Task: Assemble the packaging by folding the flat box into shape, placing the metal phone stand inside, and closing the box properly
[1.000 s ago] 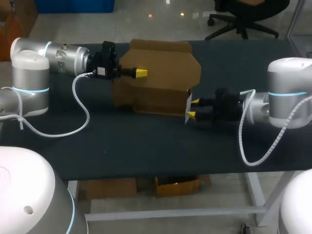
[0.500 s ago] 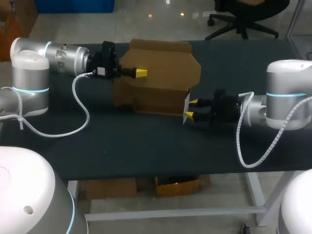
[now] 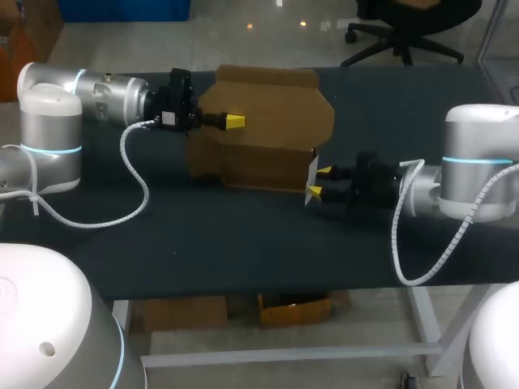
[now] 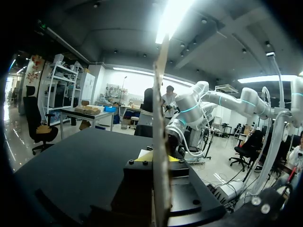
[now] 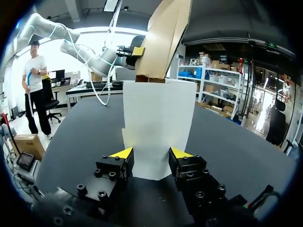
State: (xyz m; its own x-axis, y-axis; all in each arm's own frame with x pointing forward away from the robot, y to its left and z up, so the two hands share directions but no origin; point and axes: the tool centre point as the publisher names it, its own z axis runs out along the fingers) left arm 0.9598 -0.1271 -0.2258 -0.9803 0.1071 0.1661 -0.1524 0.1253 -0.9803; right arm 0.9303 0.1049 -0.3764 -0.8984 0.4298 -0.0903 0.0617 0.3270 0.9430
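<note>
Left gripper (image 3: 233, 121), coming in from the table's left side, is clamping a flat brown panel of the cardboard box (image 3: 268, 130), one yellow tip lying on the panel's front face. Through the left wrist camera that panel is showing as a thin raw edge rising straight up between the fingers. The half-folded box, matte and angular with clipped corners, is sitting mid-table on the dark, smooth tabletop (image 3: 203, 243). At its right end a white, smooth-faced rectangular flap (image 3: 311, 174) is standing upright. The right gripper (image 3: 320, 180) is facing that flap with its fingers spread apart, both yellow tips resting just before the white surface.
</note>
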